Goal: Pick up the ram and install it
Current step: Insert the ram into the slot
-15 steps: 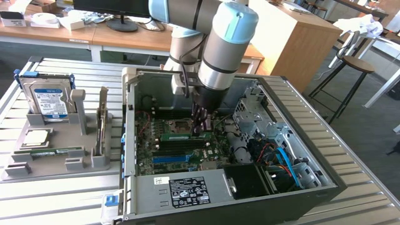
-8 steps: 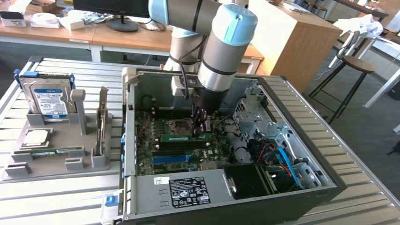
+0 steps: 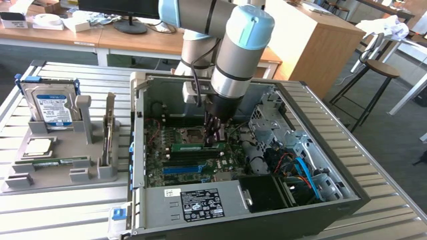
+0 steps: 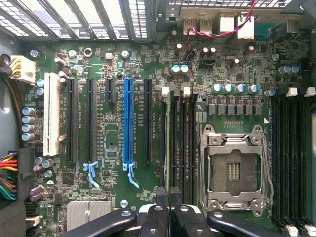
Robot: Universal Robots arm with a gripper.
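Tool (image 3: pixel 215 142) at ram (image 3: pixel 187 147); CPU socket (image 4: pixel 236 170), blue slot (image 4: pixel 129 123) flanking

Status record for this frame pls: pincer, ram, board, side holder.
pincer: shut, down inside the open PC case, over the memory slots
ram: green stick standing on edge at the slots beside the CPU socket, at the pincer's tips; gripped or only pressed, cannot tell; fully seated, cannot tell
blue slot: empty
CPU socket: bare, no cooler
holder: grey, on the exterior view's left of the case; carries a hard drive and an upright card
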